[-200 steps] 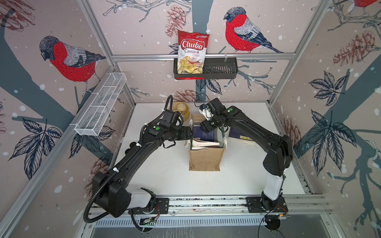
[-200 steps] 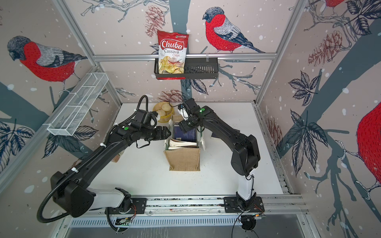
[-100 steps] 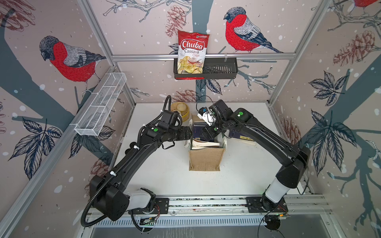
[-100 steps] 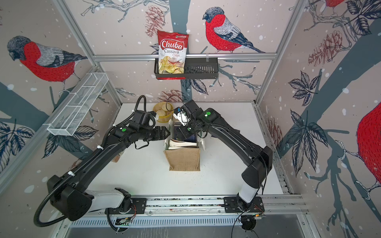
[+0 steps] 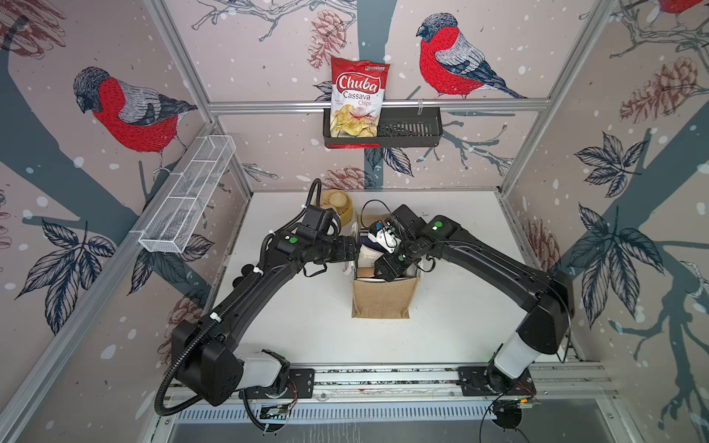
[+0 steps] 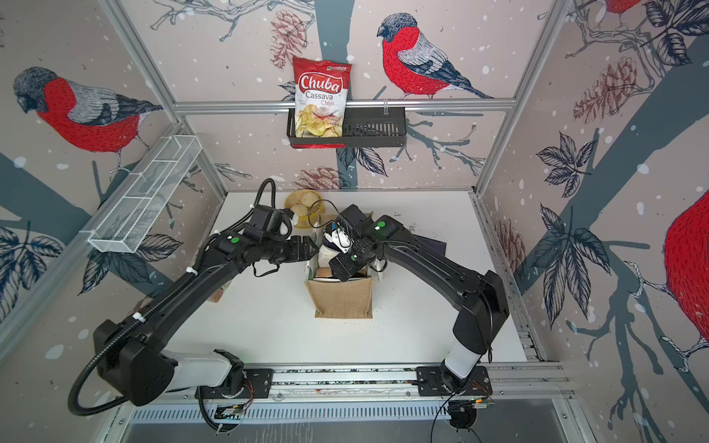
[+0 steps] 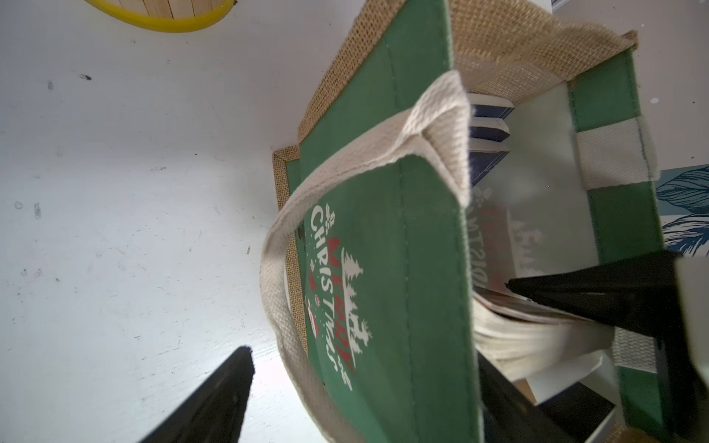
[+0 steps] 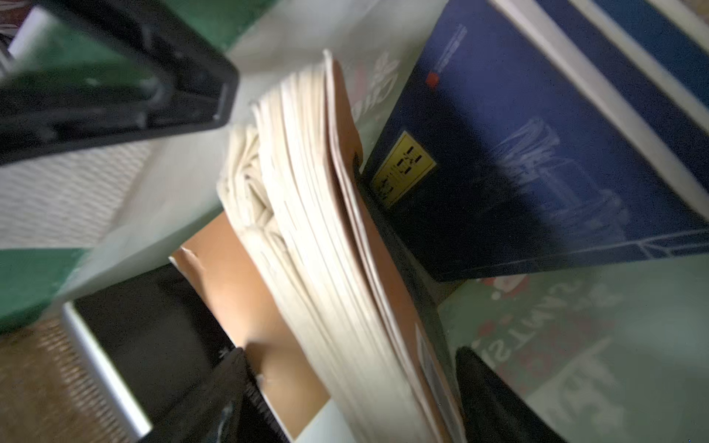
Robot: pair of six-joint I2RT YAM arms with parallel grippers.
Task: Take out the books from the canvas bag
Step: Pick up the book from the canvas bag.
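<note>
The canvas bag (image 5: 380, 299) (image 6: 341, 299) stands upright mid-table, mouth up. My left gripper (image 5: 351, 249) (image 7: 362, 383) is open and straddles its green "Christmas" wall (image 7: 383, 191), one finger outside and one inside. My right gripper (image 5: 387, 268) (image 8: 351, 368) reaches down into the bag, open. Its fingers stand on either side of a brown-covered book (image 8: 326, 249) with cream pages. Navy books (image 8: 537, 153) with a yellow label lean behind it, and a black book (image 8: 153, 326) lies at the front. In a top view a dark book (image 6: 433, 245) lies on the table right of the bag.
A yellow-rimmed bamboo steamer (image 5: 337, 203) sits just behind the bag. A red chips bag (image 5: 356, 99) stands in a black rack (image 5: 414, 130) on the back wall. A wire mesh shelf (image 5: 188, 195) hangs on the left wall.
My right arm has swung from behind the bag and dropped its gripper into the bag's mouth, jaws widening. My left gripper has stayed at the bag's left wall.
</note>
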